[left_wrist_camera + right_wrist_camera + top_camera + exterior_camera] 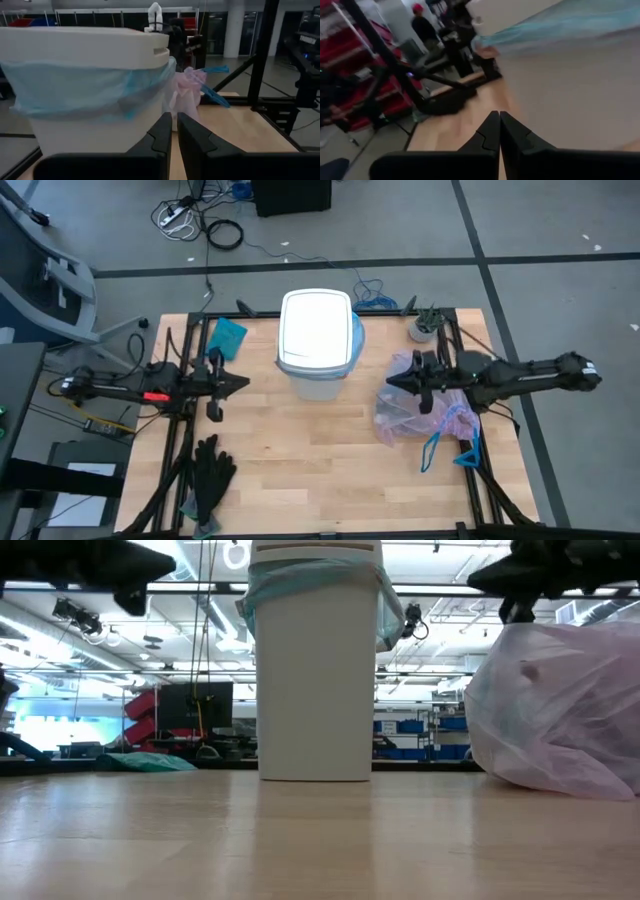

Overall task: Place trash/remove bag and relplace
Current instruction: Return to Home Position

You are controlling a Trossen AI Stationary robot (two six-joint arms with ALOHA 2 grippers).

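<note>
Showing near-completion: relined, lidded bin (317, 330) by far counter (300, 480) edge, pink bag (405, 418) out; left tool (242, 383), right tool (391, 383) closed, empty.

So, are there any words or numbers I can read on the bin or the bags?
No text can be read anywhere.
The white bin: plain, no words.
The pink bag and the blue liner: no print visible.
The red patch on the left arm: too small to read.
</note>
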